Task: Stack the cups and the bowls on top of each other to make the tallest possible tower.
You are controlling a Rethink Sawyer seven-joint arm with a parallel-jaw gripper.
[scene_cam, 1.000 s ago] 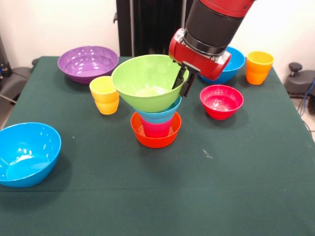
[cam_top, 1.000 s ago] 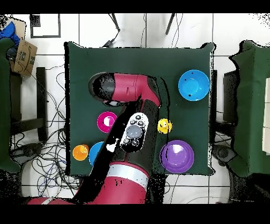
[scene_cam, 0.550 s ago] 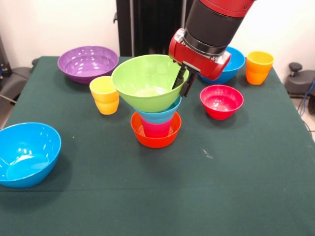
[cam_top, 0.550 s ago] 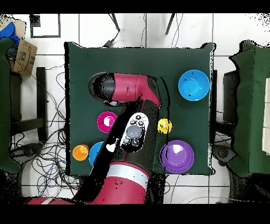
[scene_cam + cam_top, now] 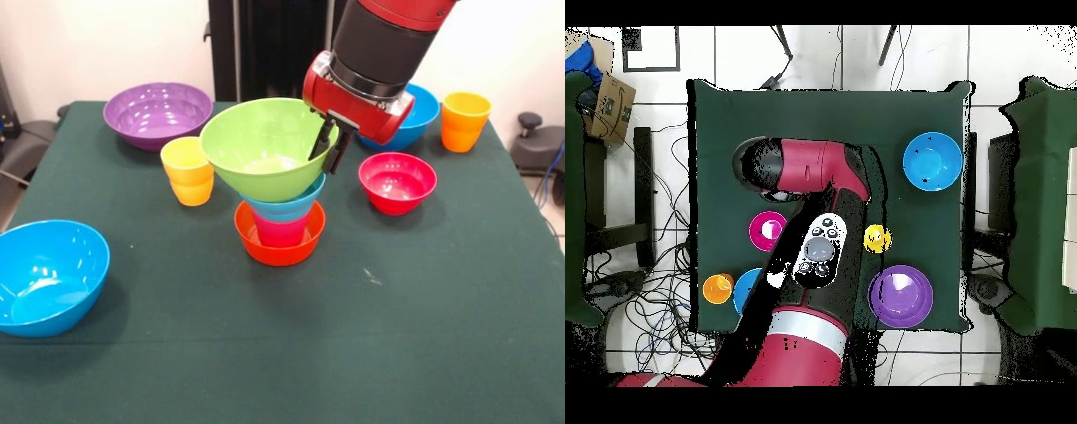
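1. The worktop [image 5: 415, 353] is dark green. At its middle stands the tower [image 5: 278, 199]: an orange bowl [image 5: 279, 250] at the base, a pink cup [image 5: 280, 231] in it, a light blue bowl [image 5: 287, 208] on that, and a wide lime bowl [image 5: 262, 150] on top.
2. The red arm [image 5: 380, 44] comes down over the tower's right side. Its pincer [image 5: 327, 148] grips the lime bowl's rim, one finger inside, one outside.
3. Risk: the tower widens upward and looks top-heavy. A sideways pull on release could tip the lime bowl or topple everything.
4. Still loose are a purple bowl [image 5: 157, 111], two blue bowls [image 5: 46, 274] [image 5: 422, 110], a red bowl [image 5: 397, 181], a yellow cup [image 5: 187, 170] and an orange cup [image 5: 464, 120].
5. The yellow cup stands near the tower; a swinging arm could knock it.
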